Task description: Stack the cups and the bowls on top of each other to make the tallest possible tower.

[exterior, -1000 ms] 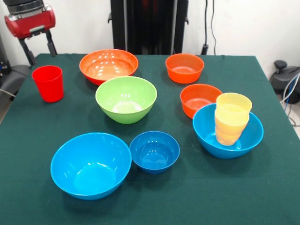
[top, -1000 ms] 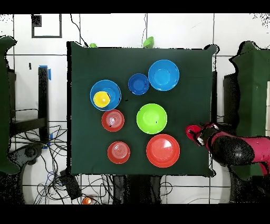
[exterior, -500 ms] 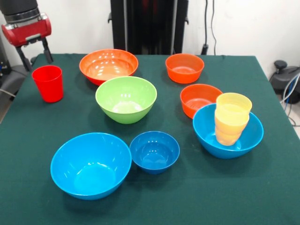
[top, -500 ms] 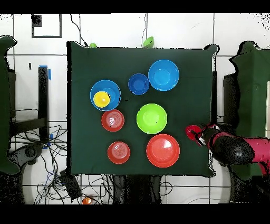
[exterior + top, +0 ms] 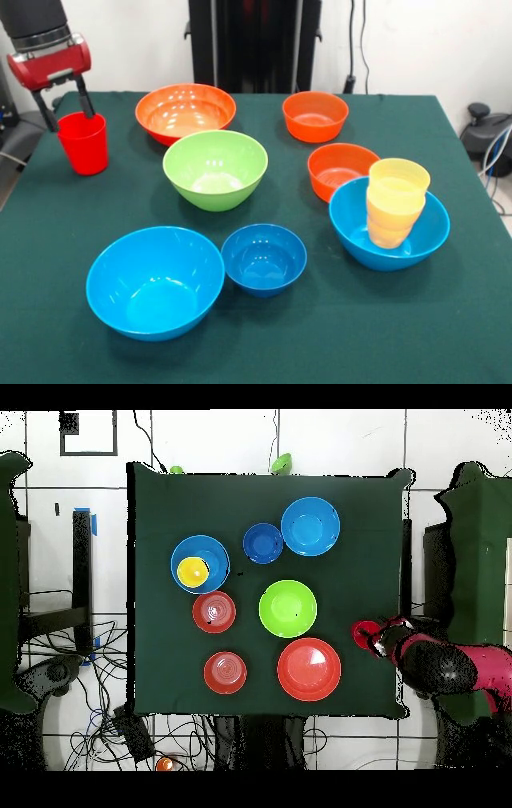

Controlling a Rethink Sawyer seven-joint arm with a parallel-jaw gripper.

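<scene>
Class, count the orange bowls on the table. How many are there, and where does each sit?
3. A large orange bowl at the back beside the green bowl; a small one at the back right; another small one just behind the blue bowl holding the yellow cups. More may be hidden.

Front view looks slantwise, fairly close, across the green surface (image 5: pixel 336 336); overhead looks straight down, seemingly from higher; both share it.
</scene>
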